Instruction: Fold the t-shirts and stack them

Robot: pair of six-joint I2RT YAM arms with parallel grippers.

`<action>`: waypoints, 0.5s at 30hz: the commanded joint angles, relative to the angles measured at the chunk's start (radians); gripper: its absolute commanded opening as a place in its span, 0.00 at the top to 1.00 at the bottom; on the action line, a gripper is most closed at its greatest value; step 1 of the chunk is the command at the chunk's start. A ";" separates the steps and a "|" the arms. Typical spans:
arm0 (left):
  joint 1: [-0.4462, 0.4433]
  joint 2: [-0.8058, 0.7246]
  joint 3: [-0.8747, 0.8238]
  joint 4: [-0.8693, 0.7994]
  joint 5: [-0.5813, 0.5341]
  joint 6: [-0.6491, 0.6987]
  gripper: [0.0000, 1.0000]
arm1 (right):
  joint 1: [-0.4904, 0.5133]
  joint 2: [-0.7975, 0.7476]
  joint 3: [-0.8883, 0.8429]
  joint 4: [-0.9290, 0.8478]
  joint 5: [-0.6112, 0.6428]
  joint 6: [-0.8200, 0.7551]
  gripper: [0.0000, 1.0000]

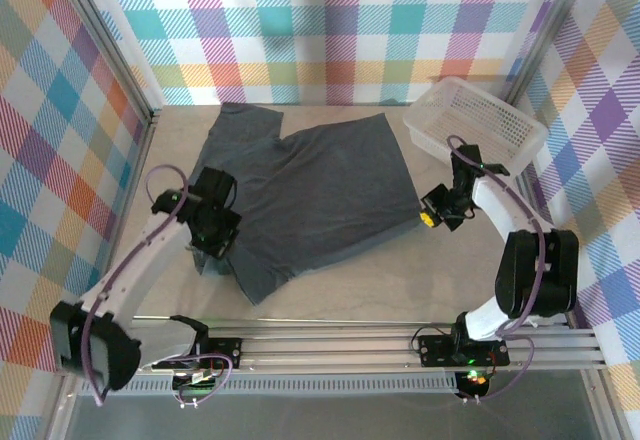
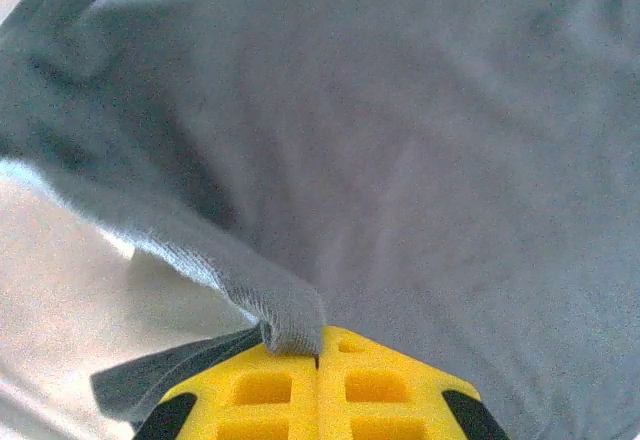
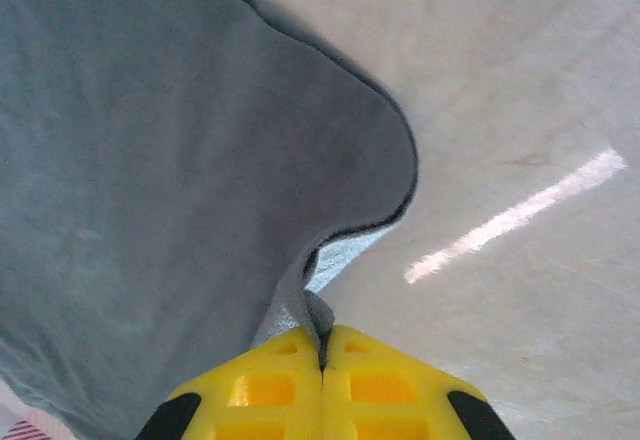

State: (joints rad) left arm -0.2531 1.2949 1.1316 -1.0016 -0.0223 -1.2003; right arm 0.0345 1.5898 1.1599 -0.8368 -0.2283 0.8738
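at the middle of the table [image 1: 400, 280], somewhat toward the left, the t-shirt [image 1: 320, 195] is being folded, its near side held up off the table by both grippers; the white basket [image 1: 500, 125] stands apart at the far right corner, clear of the cloth.

left gripper [image 1: 215, 228]: set on the left margin of the shirt; in the left wrist view the yellow jaws are pressed together on a raised tuck of the fabric edge [image 2: 290, 320], and the cloth fans away beyond it.

right gripper [image 1: 432, 217]: set on the right margin; in the right wrist view the jaws are likewise closed tight, nipping a small peak of hem [image 3: 305, 305], with bare tabletop just beside it.

judgement on the hold: opposite edges are taken at once, so that the garment can be tensioned, lifted or carried over evenly; a one-sided grip would bunch it.

orientation: the shirt sits skewed to the table edges; one lobe, probably a sleeve, reaches toward the far left corner, and one corner points toward the near edge; the long axis appears to run obliquely from near left to far right; the neck opening cannot be made out.
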 commanded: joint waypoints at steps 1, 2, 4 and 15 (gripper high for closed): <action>0.075 0.059 0.086 0.052 -0.027 0.133 1.00 | 0.008 0.065 0.086 -0.027 -0.022 -0.012 1.00; 0.096 0.078 0.104 0.063 -0.023 0.150 1.00 | 0.008 0.088 0.110 -0.026 -0.014 -0.012 1.00; 0.129 0.116 0.135 0.078 -0.013 0.179 1.00 | 0.008 0.133 0.153 -0.025 -0.010 -0.011 1.00; 0.238 0.216 0.187 0.155 -0.017 0.222 1.00 | 0.013 0.330 0.353 -0.026 -0.008 -0.015 1.00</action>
State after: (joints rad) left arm -0.0353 1.4967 1.2903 -0.8768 -0.0284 -1.0073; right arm 0.0395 1.8950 1.4643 -0.8394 -0.2329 0.8738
